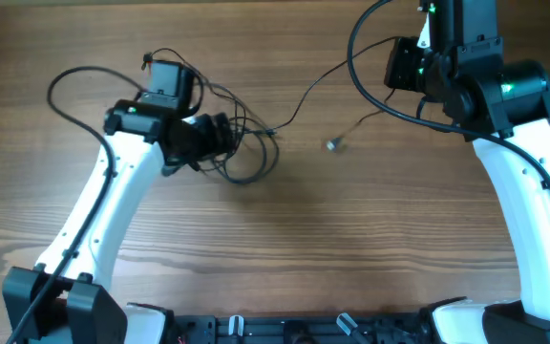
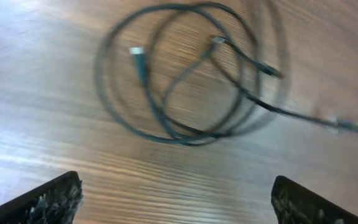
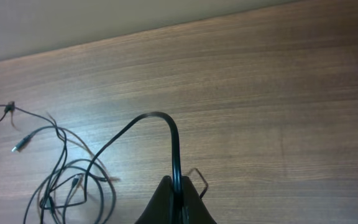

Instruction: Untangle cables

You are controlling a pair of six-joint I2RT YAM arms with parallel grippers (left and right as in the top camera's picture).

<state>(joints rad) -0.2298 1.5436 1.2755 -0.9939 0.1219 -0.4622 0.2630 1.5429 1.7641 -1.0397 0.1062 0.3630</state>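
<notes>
The cables [image 1: 251, 153] are thin black wires in loose overlapping loops left of the table's middle. One strand [image 1: 304, 96] runs from them up and right toward my right arm. Another ends in a small plug [image 1: 332, 145]. My left gripper [image 1: 225, 139] hovers at the loops' left edge. In the left wrist view it [image 2: 179, 205] is open and empty, with the loops [image 2: 185, 81] lying ahead of it. My right gripper [image 3: 178, 190] is shut on a black cable [image 3: 173, 134] that arcs up and then left, down to the loops [image 3: 67, 183]. Its fingers are hidden in the overhead view.
The wooden table [image 1: 351, 239] fills the view, and its far edge meets a pale wall [image 3: 73, 25]. Thicker black arm cables [image 1: 356, 67] loop beside the left arm [image 1: 65, 81] and the right wrist. The arm bases stand at the front corners.
</notes>
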